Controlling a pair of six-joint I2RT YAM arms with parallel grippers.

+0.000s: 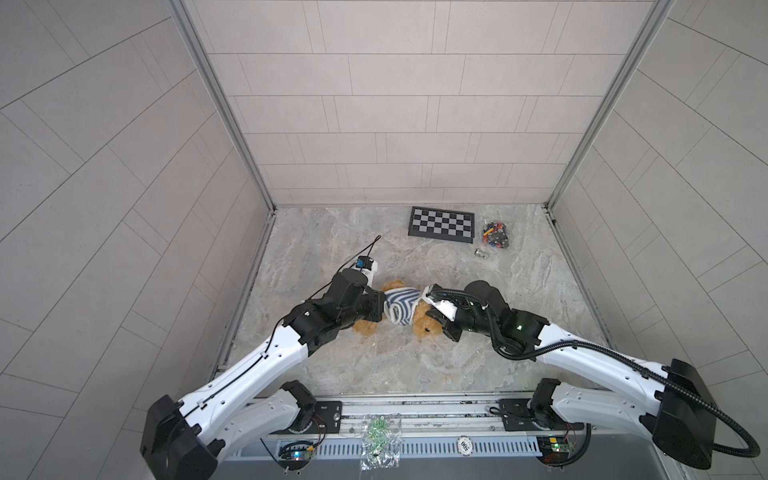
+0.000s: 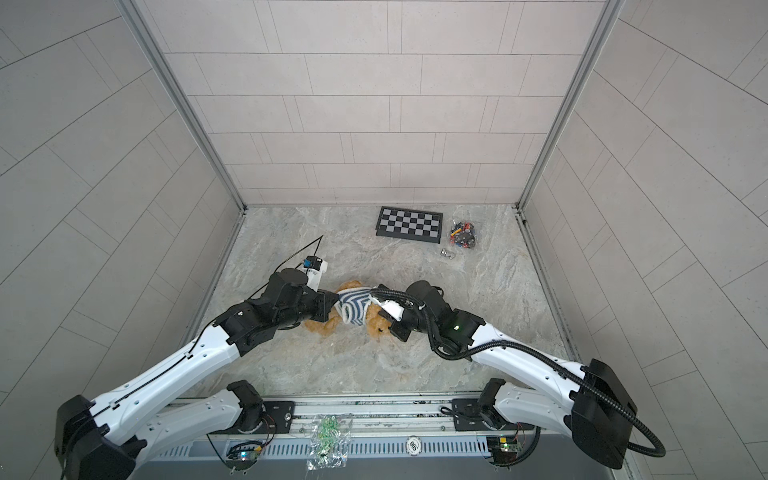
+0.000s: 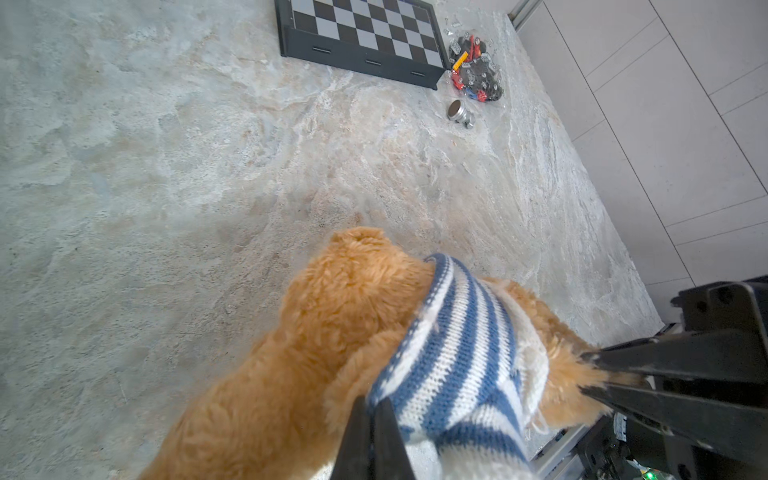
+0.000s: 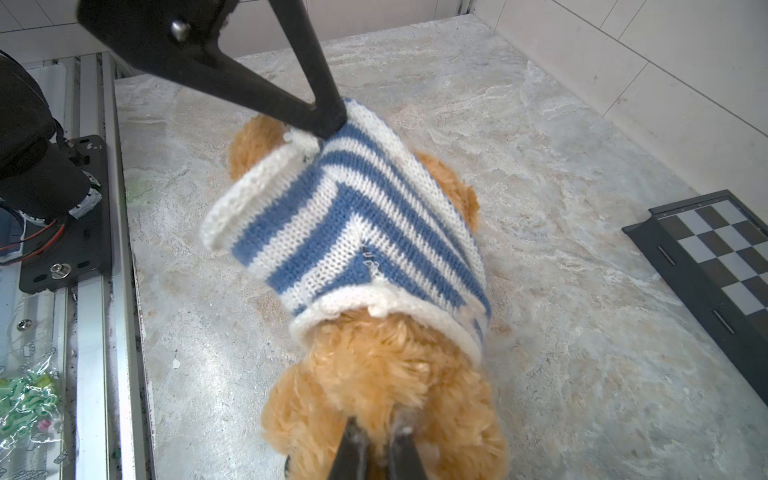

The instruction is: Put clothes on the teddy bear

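The golden-brown teddy bear (image 1: 420, 322) lies on the marbled table between my two arms, head toward the right arm. A blue-and-white striped sweater (image 1: 401, 306) wraps its torso, and its legs (image 3: 345, 286) stick out of the hem. My left gripper (image 3: 372, 403) is shut on the sweater's hem edge; the right wrist view shows its fingers (image 4: 328, 120) pinching the white rim. My right gripper (image 4: 376, 434) is shut on the fur of the bear's head (image 4: 386, 374). In both top views the grippers (image 1: 384, 308) (image 1: 432, 318) meet the bear from opposite sides.
A black chessboard (image 1: 441, 224) lies at the back of the table. Beside it are a clear bag of small dark and red parts (image 1: 494, 235) and a small metal piece (image 1: 481, 252). A bag of green parts (image 1: 380, 440) rests on the front rail. Walls enclose three sides.
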